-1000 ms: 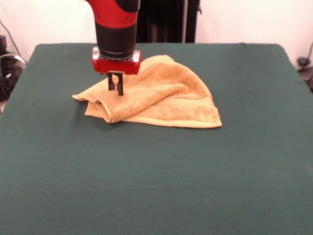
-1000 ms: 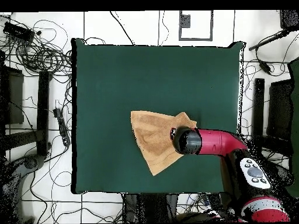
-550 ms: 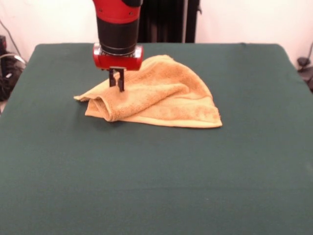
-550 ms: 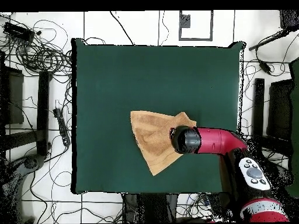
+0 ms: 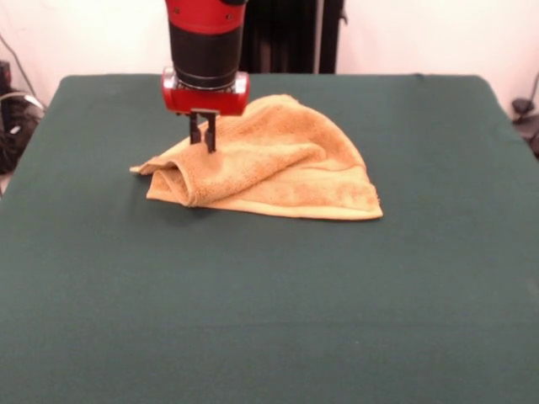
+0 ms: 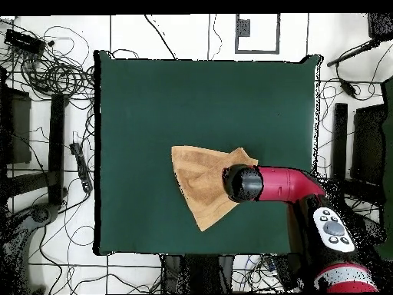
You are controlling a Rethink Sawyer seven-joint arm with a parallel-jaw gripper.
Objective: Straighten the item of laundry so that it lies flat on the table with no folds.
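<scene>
The item of laundry, a yellow-orange terry towel (image 5: 278,164), lies crumpled on the green table (image 5: 269,303), left of centre toward the far side. It is doubled over, with a thick rolled fold at its left end (image 5: 181,181) and a hemmed edge along the front. My gripper (image 5: 204,148) comes straight down over the towel's left part. Its two dark fingers are pinched close together on a raised ridge of cloth. From overhead the towel (image 6: 201,184) looks like a wedge, and the red wrist (image 6: 246,184) hides the fingers and the towel's right corner.
The table (image 6: 192,100) spreads wide on every side of the towel. Cables and black stands (image 6: 54,130) lie on the floor beyond its edges. The red arm (image 6: 295,184) reaches in over the table's right edge in the overhead view.
The gripper has risen a little and drifted slightly right in the front view. The towel's left corner has crept inward with it, and the ridge under the fingers stands higher.
</scene>
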